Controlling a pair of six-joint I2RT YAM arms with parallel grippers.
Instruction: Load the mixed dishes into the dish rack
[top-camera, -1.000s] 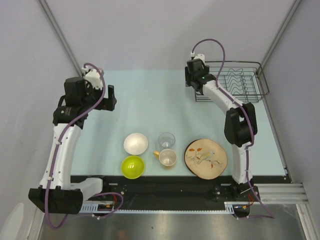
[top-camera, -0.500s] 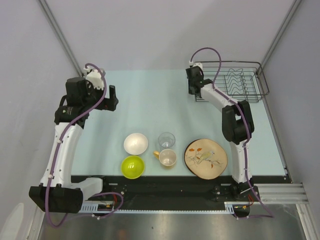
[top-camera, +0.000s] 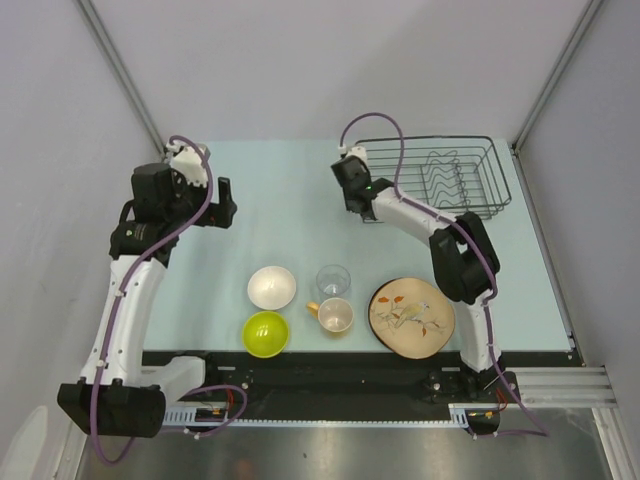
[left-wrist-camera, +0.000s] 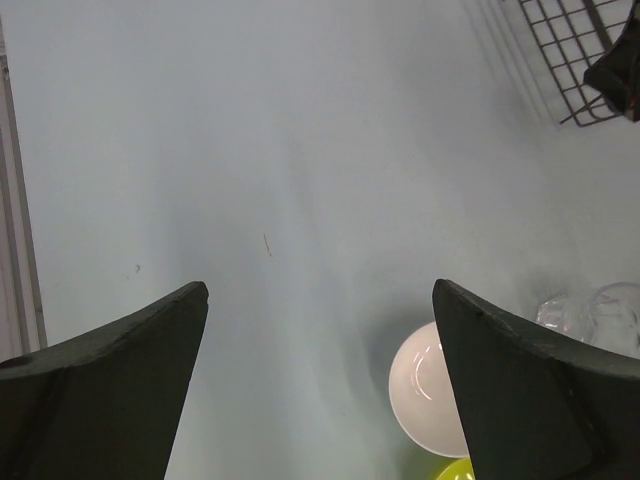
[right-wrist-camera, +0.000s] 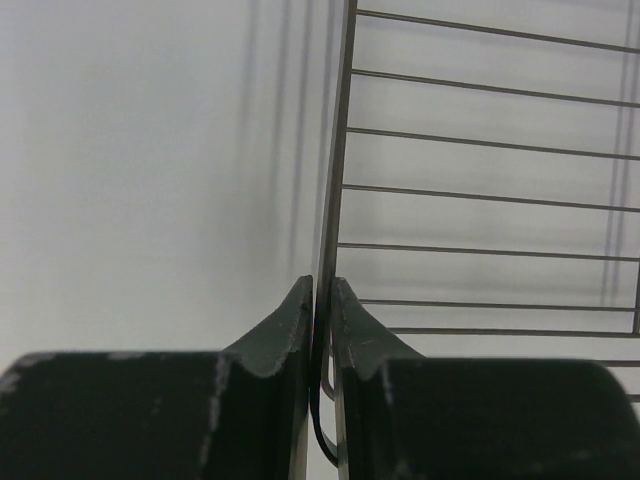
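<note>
The black wire dish rack (top-camera: 450, 178) stands at the back right of the table. My right gripper (top-camera: 366, 208) is shut on the rack's left rim wire (right-wrist-camera: 340, 150), which runs between the fingertips of the right gripper (right-wrist-camera: 320, 290). Near the front lie a small white bowl (top-camera: 271, 287), a lime-green bowl (top-camera: 265, 333), a clear glass (top-camera: 333, 279), a yellow-orange mug (top-camera: 335, 315) and a tan leaf-pattern plate (top-camera: 411, 316). My left gripper (top-camera: 224, 200) hangs open above the bare table at the left, holding nothing. In its wrist view the left gripper (left-wrist-camera: 320, 290) frames mostly bare table.
Grey walls close in the table on the left, back and right. A black rail (top-camera: 330, 365) with both arm bases runs along the near edge. The rack's corner (left-wrist-camera: 570, 50) shows at the top right of the left wrist view.
My right gripper has shut on the rack's left rim. It has dragged the rack leftward, away from the right wall. The left arm has hardly moved.
</note>
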